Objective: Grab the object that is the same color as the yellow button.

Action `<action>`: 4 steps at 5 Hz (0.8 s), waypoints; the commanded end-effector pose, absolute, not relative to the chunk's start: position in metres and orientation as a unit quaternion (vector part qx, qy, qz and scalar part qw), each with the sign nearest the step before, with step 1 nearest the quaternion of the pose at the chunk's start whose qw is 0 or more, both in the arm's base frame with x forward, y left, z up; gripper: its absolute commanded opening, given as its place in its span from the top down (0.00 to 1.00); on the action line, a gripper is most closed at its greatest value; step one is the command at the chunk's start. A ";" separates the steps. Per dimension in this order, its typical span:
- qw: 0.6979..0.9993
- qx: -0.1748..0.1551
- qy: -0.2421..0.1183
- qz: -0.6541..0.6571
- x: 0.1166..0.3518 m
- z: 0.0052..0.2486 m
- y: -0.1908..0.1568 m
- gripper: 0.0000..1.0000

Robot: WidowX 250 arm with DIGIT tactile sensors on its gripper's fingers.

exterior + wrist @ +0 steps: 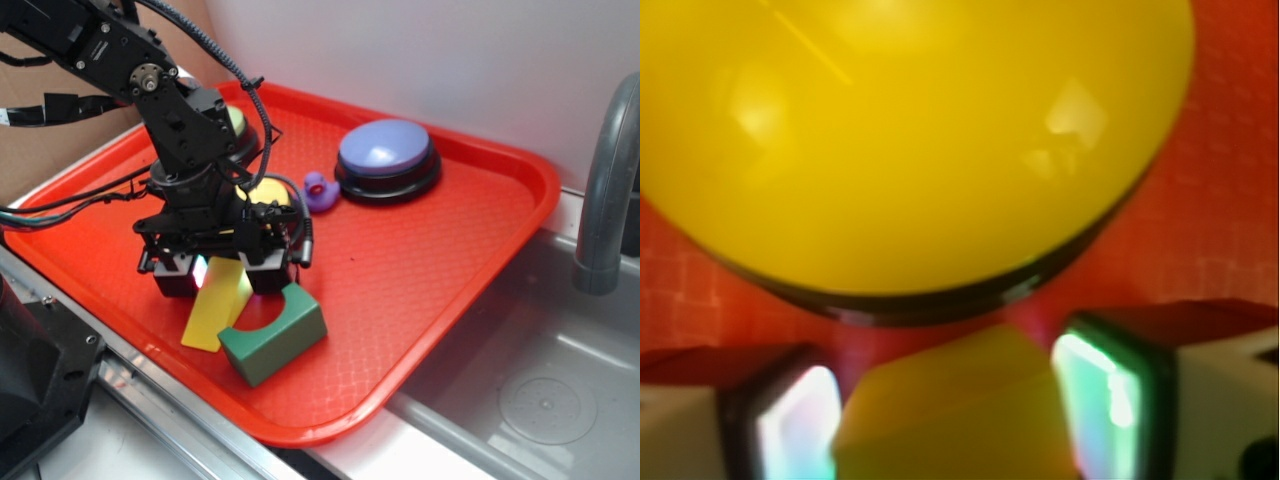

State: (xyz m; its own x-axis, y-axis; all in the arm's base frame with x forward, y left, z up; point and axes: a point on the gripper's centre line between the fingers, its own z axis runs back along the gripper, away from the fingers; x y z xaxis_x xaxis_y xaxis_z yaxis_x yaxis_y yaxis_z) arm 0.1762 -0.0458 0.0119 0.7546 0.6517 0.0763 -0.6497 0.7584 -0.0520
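The tool (222, 272) straddles the small solid yellow wedge-shaped block (217, 303), fingers apart; grasp step, needing closure next, then lift.

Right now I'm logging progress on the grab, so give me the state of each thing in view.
claw: fingers either side of the yellow wedge; closure unclear
yellow wedge: between the fingers, leaning against the green block
green block: on the tray, arch cutout facing the claw
yellow button: unpressed, behind the claw
purple button: untouched
purple duck: upright
red tray: flat, by the sink
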 end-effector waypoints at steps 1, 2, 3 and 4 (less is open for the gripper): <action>0.943 -0.004 -0.062 0.328 0.177 0.026 -0.042 1.00; 0.959 0.013 -0.073 0.275 0.183 0.054 -0.037 1.00; 0.983 0.002 -0.055 0.174 0.195 0.085 -0.029 1.00; 0.994 -0.008 -0.039 0.099 0.202 0.121 -0.017 1.00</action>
